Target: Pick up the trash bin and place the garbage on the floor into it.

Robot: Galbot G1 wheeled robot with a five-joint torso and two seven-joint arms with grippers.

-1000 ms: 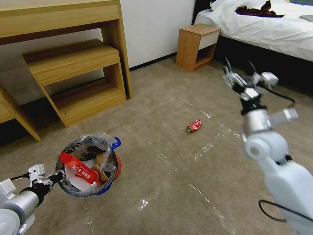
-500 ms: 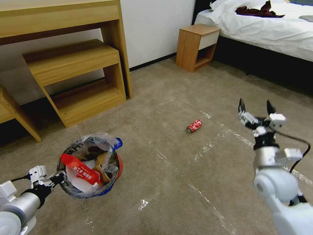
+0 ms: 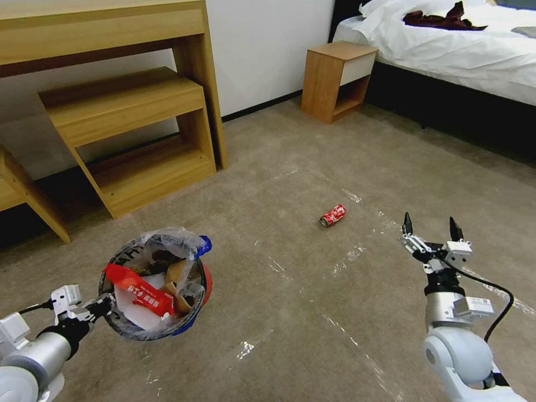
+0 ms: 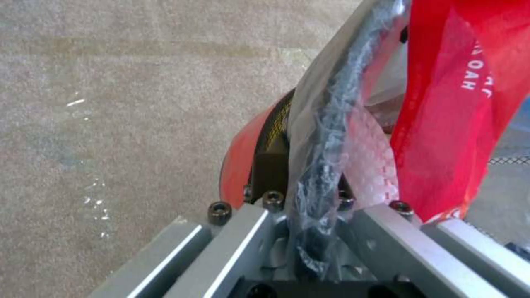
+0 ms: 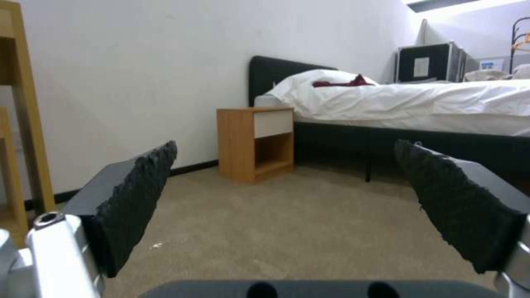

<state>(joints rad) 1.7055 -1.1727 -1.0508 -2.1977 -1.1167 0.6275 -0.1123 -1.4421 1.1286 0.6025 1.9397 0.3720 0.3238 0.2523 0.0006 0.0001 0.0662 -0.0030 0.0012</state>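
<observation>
The trash bin (image 3: 192,312), red and blue with a black rim and clear liner, hangs at the lower left with red wrappers, tan carton and white scraps inside. My left gripper (image 3: 103,305) is shut on the bin's rim; the left wrist view shows the black rim (image 4: 326,136) and plastic pinched between its fingers. A crushed red can (image 3: 333,215), part of the garbage, lies on the floor (image 3: 290,312) mid-room. My right gripper (image 3: 430,228) is open, low over the carpet to the right of the can, pointing toward the bed. Its black pads (image 5: 138,198) stand wide apart with nothing between them.
A wooden desk with shelves (image 3: 123,111) stands at the back left. A nightstand (image 3: 335,78) sits by the wall next to a bed (image 3: 463,50) with white bedding at the back right. Shiny tape strips (image 3: 357,251) cross the carpet.
My right arm has swung down and back toward me, bringing the open gripper from high near the bed to low over the carpet. The left gripper and bin stayed nearly still.
</observation>
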